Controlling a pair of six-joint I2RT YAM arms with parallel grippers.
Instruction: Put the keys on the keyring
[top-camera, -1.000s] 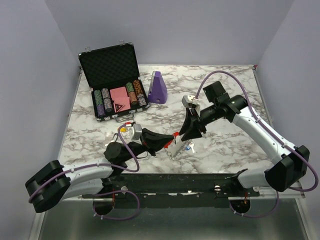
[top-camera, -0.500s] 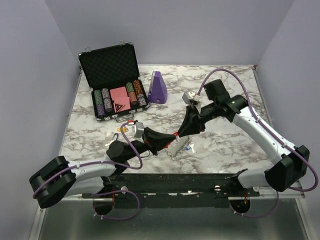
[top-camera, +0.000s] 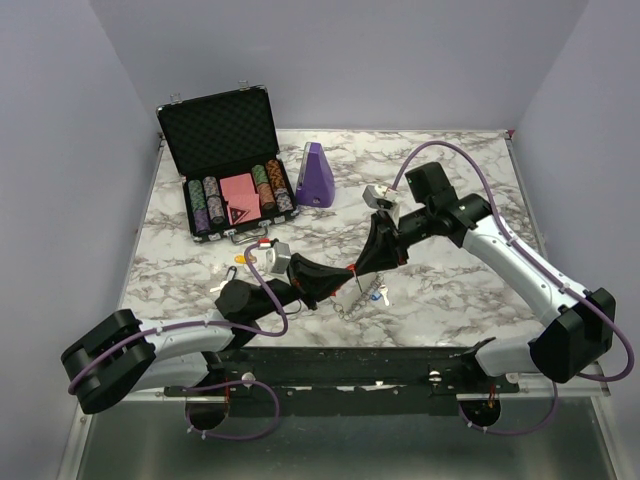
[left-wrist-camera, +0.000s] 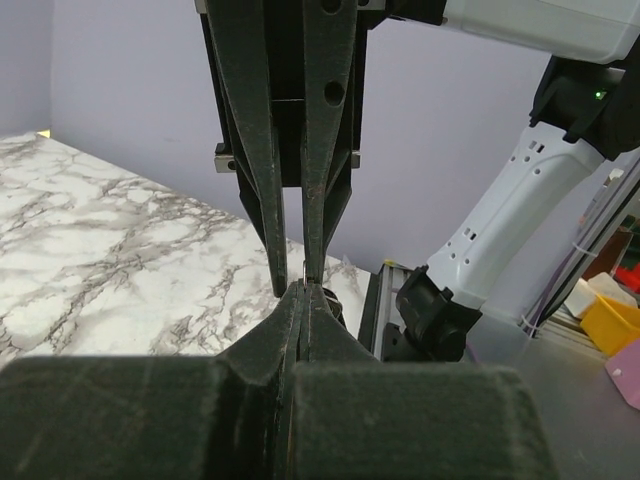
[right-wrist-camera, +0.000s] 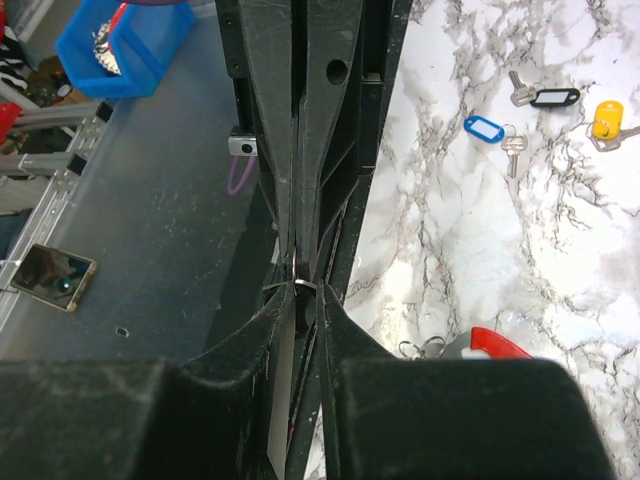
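My left gripper (top-camera: 333, 281) and right gripper (top-camera: 360, 267) meet tip to tip above the table's front middle. Both pinch a thin silvery wire of the keyring (top-camera: 350, 305), seen between my right fingertips in the right wrist view (right-wrist-camera: 305, 288) and at my left fingertips in the left wrist view (left-wrist-camera: 305, 283). A chain lies on the table near a blue-tagged key (top-camera: 380, 293). The red arc (right-wrist-camera: 497, 343) of a thing on the table shows below the right fingers. Loose keys lie on the marble: a blue-tagged one (right-wrist-camera: 487, 128), a black one (right-wrist-camera: 550, 97) and a yellow-tagged one (right-wrist-camera: 607, 118).
An open black case (top-camera: 220, 130) of poker chips stands at the back left. A purple wedge-shaped object (top-camera: 316, 175) stands beside it. The yellow-tagged key (top-camera: 237, 257) lies left of my left wrist. The marble table (top-camera: 450, 290) ends just behind the arm bases.
My left gripper has edged right against the right gripper's tips. The right gripper has shifted slightly left. The keyring stays held between them.
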